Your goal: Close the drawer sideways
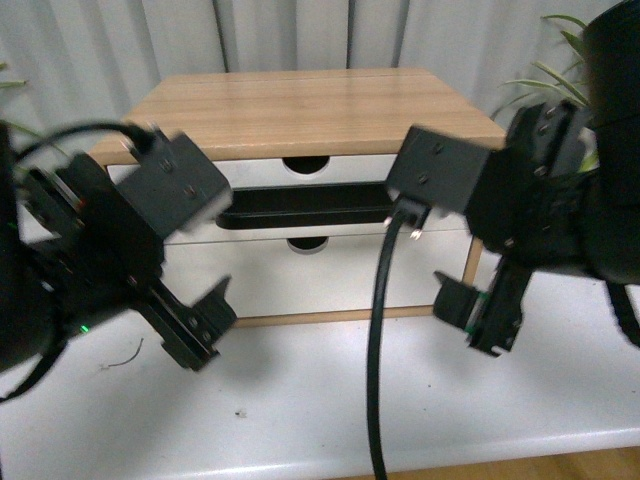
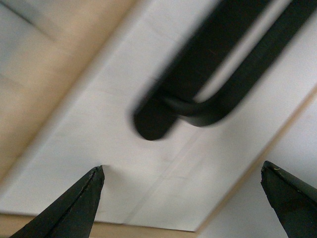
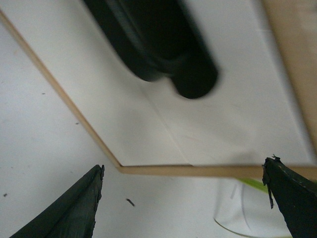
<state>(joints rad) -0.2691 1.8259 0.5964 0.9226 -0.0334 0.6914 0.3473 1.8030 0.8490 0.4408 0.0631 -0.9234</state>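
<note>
Grippers both gaping empty, left gripper (image 1: 203,326) and right gripper (image 1: 476,316), so I'd push the drawer (image 1: 360,170) squarely, evenly beside its handle (image 1: 300,207).

Pale pleated curtain (image 1: 300,35) behind; white tabletop (image 1: 300,410); green plant (image 1: 562,62) right; wood floor (image 1: 570,466).

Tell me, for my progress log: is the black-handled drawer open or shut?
Apparently shut: the drawer shows no interior, front close under the cabinet top; its ends are hidden.
</note>
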